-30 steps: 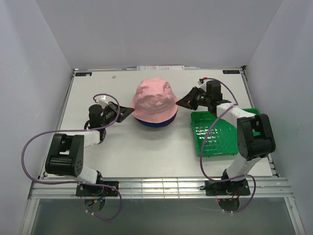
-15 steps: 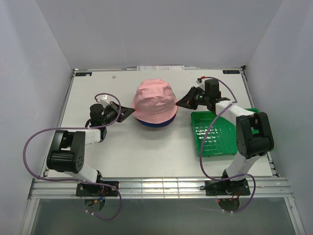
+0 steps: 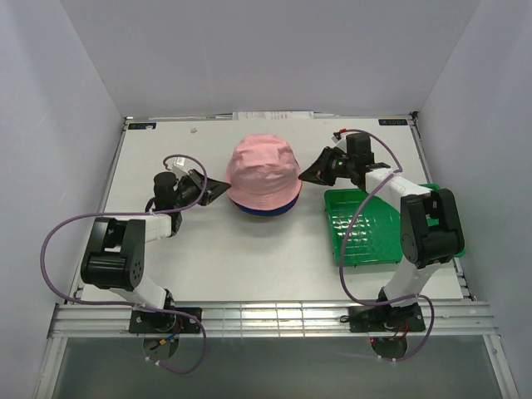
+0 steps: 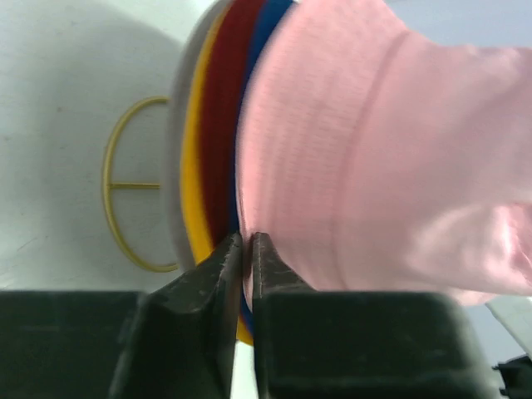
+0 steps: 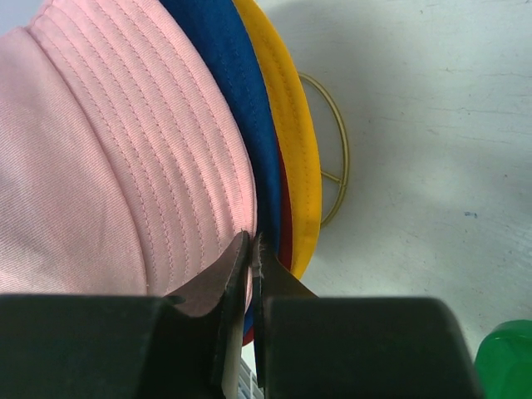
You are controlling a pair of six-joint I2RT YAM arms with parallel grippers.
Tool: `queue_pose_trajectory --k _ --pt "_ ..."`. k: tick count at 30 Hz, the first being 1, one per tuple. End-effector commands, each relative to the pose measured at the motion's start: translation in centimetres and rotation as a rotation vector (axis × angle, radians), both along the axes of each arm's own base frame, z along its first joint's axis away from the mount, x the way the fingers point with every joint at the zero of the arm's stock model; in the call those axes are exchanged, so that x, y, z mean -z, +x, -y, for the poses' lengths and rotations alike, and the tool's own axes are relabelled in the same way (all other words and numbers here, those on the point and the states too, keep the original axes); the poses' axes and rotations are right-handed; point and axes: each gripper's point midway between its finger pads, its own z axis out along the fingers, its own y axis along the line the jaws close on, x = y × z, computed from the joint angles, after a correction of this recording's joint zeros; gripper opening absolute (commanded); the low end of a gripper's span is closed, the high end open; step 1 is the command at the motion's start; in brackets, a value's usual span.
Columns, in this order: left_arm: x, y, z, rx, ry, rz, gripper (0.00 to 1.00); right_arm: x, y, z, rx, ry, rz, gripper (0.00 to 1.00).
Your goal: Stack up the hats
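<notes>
The pink hat (image 3: 264,170) sits crown-up on top of the stack at the middle of the worktop (image 3: 249,258). In the top view only the blue hat (image 3: 264,209) shows beneath it, as a dark rim at the stack's 6 o'clock. The wrist views show the brims layered under the pink one: blue, then the dark red hat (image 4: 223,125), the yellow hat (image 4: 195,183) and a pale grey hat (image 4: 176,166) lowest. The stack rests over a gold wire stand (image 4: 133,185), whose loop shows on the worktop just past the brims.

The left gripper (image 4: 247,243) is at the stack's 9 o'clock. Its jaws are a thin slit apart with their tips at the pink brim's edge, and I cannot tell whether any fabric is caught between them. The right gripper (image 5: 253,243) is at 3 o'clock, its jaws pressed together on the very edge of the pink brim.

A green plastic tray (image 3: 353,237) lies at the stack's 4 o'clock, apart from the hats, with the right arm reaching over it.
</notes>
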Motion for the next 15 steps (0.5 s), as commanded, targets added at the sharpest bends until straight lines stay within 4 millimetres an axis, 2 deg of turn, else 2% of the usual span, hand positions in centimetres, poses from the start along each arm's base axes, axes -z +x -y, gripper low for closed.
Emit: queue_pose_trajectory --k 1,2,5,6,10,15 --pt "3.0 0.0 -2.1 -0.075 0.09 -0.107 0.26 4.1 -0.3 3.0 0.079 -0.17 -0.074 0.08" --pt "2.0 0.1 -1.9 -0.07 0.083 -0.083 0.32 3.5 -0.2 2.8 0.077 -0.163 -0.062 0.08" --pt "0.6 0.1 -1.9 -0.065 0.081 -0.056 0.47 2.5 -0.3 2.3 0.067 -0.152 -0.043 0.08" --pt "-0.3 0.0 -1.8 -0.06 0.078 -0.039 0.49 2.2 -0.2 2.2 0.066 -0.15 -0.037 0.08" --pt "-2.6 -0.3 -1.6 -0.045 0.055 -0.003 0.52 1.2 -0.5 1.8 0.064 -0.13 -0.023 0.08" --pt "-4.4 -1.4 -1.3 -0.026 0.019 0.013 0.52 -0.5 -1.0 1.0 0.054 -0.099 0.009 0.08"
